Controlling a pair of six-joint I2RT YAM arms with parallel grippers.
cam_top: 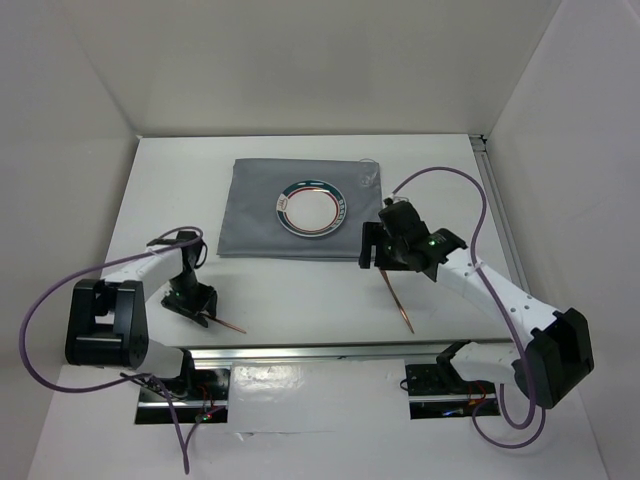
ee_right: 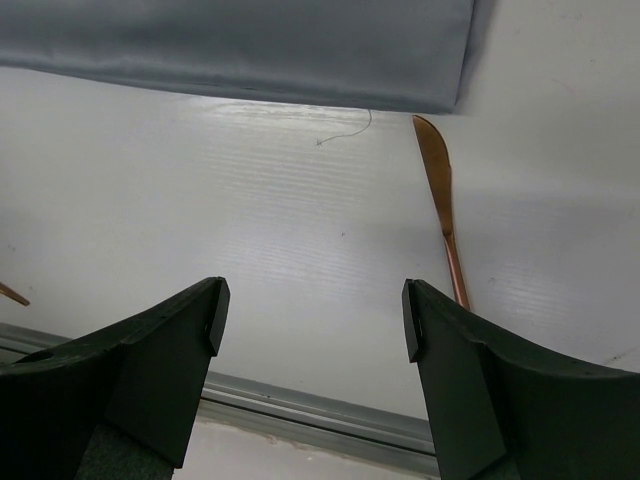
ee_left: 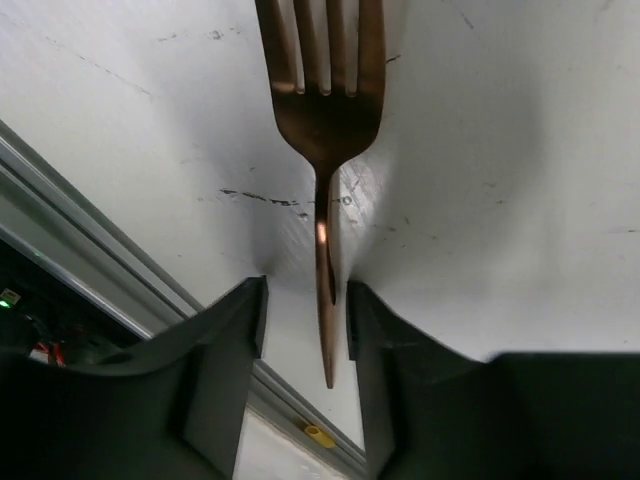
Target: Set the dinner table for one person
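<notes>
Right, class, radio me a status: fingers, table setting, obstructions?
Left fingers open astride fork handle. Right fingers open, empty, knife alongside. Plate on grey cloth, dinner table not set. Nothing blocking.

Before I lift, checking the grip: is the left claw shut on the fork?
Open: the left claw straddles the fork handle, with a clear gap showing beside the handle.

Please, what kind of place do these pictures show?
Probably a robot test booth, not a real dining room: plain white walls close in a white table, a left arm and a right arm are bolted at its near edge, and a grey cloth carries one plate.
</notes>
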